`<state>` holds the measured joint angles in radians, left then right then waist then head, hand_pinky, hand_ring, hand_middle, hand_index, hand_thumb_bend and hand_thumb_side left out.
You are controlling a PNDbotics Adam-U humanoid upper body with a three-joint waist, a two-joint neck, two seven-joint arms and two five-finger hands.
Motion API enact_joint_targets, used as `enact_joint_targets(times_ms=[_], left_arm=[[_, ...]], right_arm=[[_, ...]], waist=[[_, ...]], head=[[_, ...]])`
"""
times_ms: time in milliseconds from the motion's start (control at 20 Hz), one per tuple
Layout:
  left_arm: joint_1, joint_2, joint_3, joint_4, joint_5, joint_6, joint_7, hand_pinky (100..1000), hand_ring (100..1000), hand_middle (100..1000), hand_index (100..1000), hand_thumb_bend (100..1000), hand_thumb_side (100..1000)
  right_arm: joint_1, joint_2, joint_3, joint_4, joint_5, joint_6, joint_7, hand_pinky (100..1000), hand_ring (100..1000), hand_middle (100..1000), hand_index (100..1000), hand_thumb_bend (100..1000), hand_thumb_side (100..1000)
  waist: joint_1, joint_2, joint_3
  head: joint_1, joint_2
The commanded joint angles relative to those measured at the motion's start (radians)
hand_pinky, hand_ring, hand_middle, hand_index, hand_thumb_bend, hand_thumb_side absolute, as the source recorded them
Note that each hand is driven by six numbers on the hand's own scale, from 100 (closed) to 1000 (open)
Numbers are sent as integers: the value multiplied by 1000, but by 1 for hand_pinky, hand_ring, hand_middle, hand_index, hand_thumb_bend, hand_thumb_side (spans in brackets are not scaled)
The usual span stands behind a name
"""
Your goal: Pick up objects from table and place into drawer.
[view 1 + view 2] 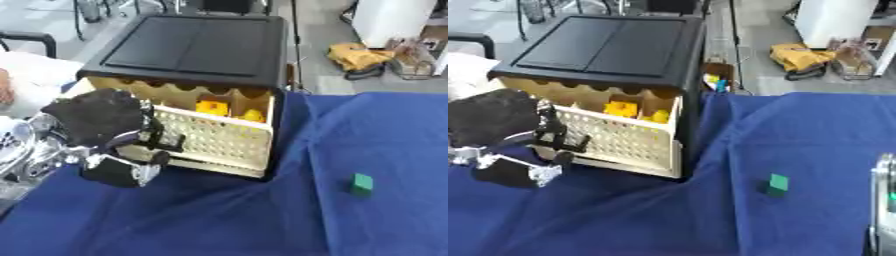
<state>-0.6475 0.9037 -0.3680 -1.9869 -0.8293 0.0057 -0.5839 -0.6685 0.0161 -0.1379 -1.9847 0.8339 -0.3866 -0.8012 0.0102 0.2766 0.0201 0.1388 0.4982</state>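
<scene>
green block (362,183) on blue cloth (367,130), well apart from left hand (109,125) at drawer (219,137).

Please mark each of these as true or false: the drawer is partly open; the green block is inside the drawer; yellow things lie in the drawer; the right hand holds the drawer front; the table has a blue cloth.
1. The drawer is partly open. True.
2. The green block is inside the drawer. False: it lies on the blue cloth, to the right of the cabinet.
3. Yellow things lie in the drawer. True.
4. The right hand holds the drawer front. False: the left hand is at the drawer front; the right hand is away from the drawer.
5. A blue cloth covers the table. True.
</scene>
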Motion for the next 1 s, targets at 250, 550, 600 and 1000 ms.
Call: enact_joint_targets(times_ms=[250,550,600,1000], left_arm=[[-42,-20,-34,-13,3,-18,-43,100,100,100,511,100,600],[-28,-21,-58,-13,-18,-15,-83,100,100,100,494,100,598],[-25,-18,-58,-13,-25,-15,-85,100,100,100,493,100,597],[35,38,-32,-13,-84,-5,-57,100,100,100,493,100,583]], right_arm=[[-10,0,2,-15,8,-12,-18,683,722,566,708,100,1000],[-10,-1,1,-15,9,-11,-22,683,722,566,708,100,1000],[-10,-2,1,-15,10,-10,-23,683,722,566,708,100,1000],[-8,-6,0,-15,11,-6,-27,683,722,565,707,100,1000]], waist=[[5,-22,-2],[6,-21,-4],[7,-21,-5],[10,-20,0]], head=[[6,-15],[8,-17],[8,-17],[6,-15]])
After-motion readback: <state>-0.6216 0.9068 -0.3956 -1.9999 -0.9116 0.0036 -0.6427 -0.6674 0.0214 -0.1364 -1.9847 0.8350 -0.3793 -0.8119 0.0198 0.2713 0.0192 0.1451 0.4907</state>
